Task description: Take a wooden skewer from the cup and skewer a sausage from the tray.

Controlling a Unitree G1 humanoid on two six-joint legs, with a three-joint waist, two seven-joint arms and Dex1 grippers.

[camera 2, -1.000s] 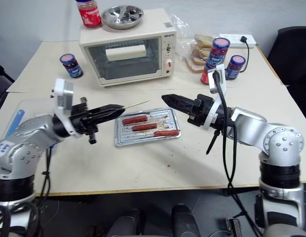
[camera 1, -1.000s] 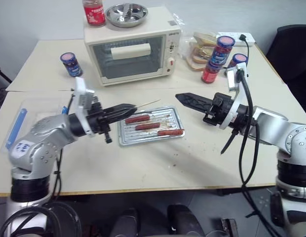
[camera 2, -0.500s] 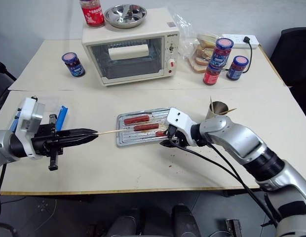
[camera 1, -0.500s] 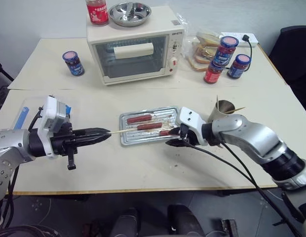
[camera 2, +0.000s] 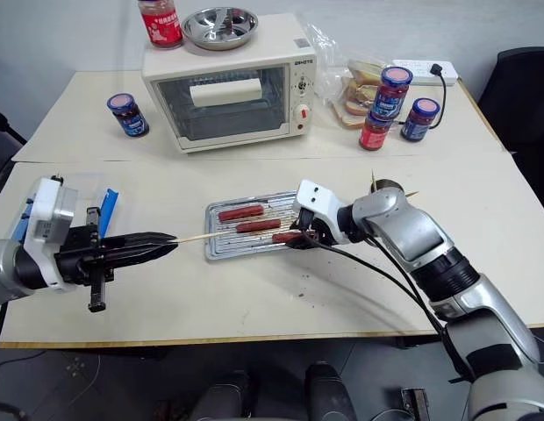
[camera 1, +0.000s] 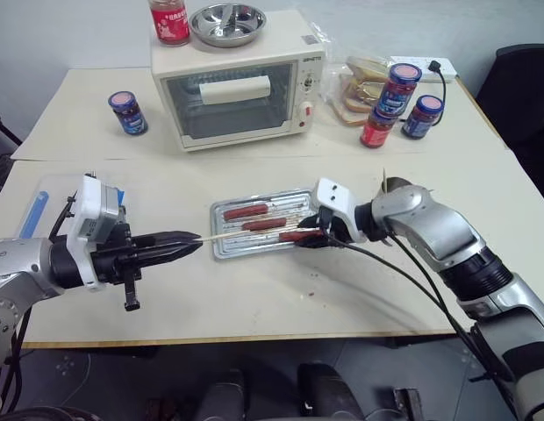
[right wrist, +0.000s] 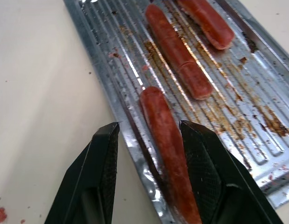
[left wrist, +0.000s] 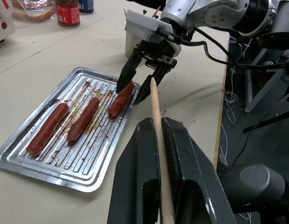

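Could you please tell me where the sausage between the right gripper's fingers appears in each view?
Left eye view: the sausage lies at the tray's near right corner.
Right eye view: same spot, by the right gripper.
Left wrist view: rightmost of three.
Right wrist view: between the open fingers.
Shared landmark: the ridged tray.

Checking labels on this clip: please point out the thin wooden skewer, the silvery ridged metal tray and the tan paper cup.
thin wooden skewer [left wrist: 156,116], left wrist view, mid-shaft.
silvery ridged metal tray [camera 1: 221,249], left eye view, near-left rim.
tan paper cup [camera 2: 388,185], right eye view, rim.
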